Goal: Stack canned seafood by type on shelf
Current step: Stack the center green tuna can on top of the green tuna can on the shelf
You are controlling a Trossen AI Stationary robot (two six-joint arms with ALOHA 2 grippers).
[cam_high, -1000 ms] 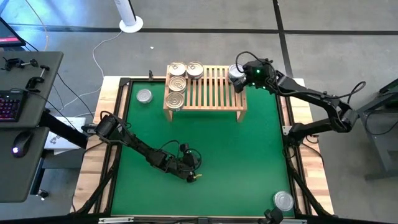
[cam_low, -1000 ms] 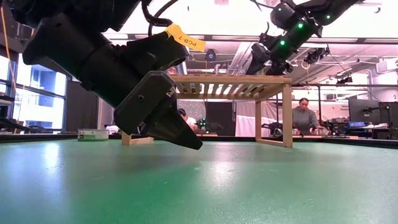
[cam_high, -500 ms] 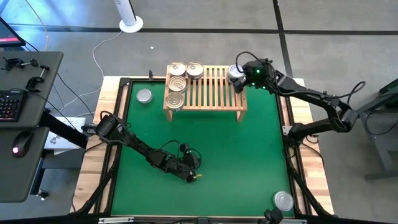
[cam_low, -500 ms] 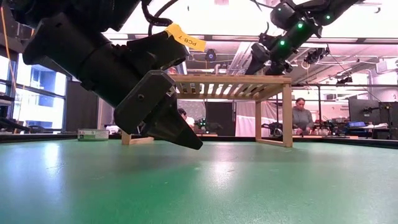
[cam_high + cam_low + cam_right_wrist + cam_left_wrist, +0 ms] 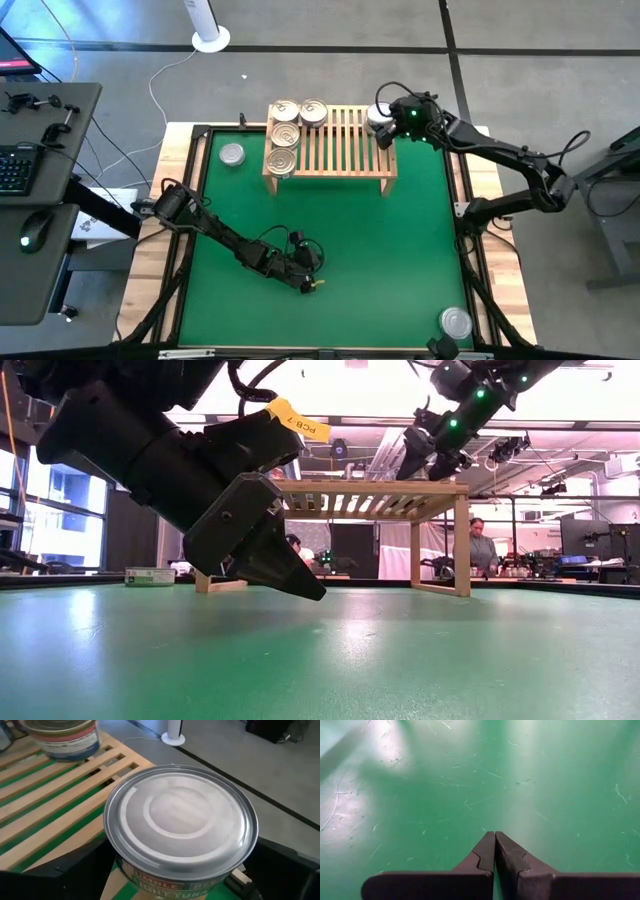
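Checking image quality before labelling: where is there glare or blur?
Left wrist view: pale glare patches on the green mat. Low view: bright ceiling lights behind the shelf, nearby left gripper in silhouette. Right wrist view: far tin blurred.

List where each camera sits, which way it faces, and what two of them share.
High view: overhead, straight down; both arms, shelf, green mat.
Low view: mat height, level toward the room; left tool up close, shut.
Left wrist view: just above the mat; shut fingers.
Right wrist view: over the shelf's end; silver-topped tin between its fingers.
Shared: high and right wrist views both show that tin and the shelf.
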